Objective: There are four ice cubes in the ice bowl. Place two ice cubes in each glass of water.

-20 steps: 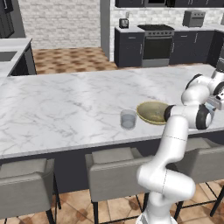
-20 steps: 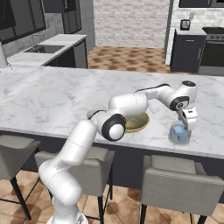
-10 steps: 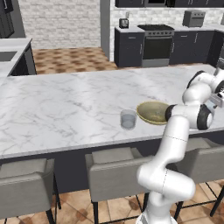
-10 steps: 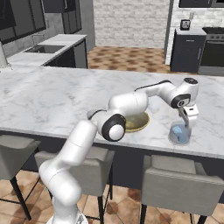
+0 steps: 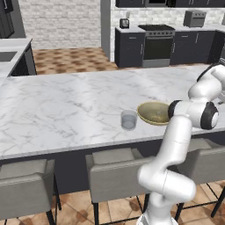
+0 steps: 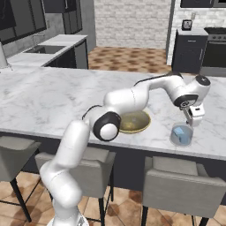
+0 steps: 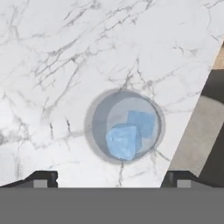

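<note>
Gripper (image 6: pixel 194 118) spread wide and empty above the glass (image 7: pixel 124 126) at centre of the hand view, two ice cubes (image 7: pixel 124 141) inside; judged light, slick and hard, best pinched across flat opposite faces.

A long white marble bench (image 5: pixel 66 105) is stretching across the kitchen, grey veins running through it. Grey padded stools (image 5: pixel 116 173) are lining up just under its near edge. Beyond the bench, a terracotta tiled floor (image 5: pixel 70 59) is leading to a pale brick wall (image 5: pixel 61 19). Right of that wall, dark cabinets (image 5: pixel 129 48) are flanking a steel oven (image 5: pixel 157 44). Far left of the bench, a sink (image 6: pixel 42 49) is sitting in a second counter.
</note>
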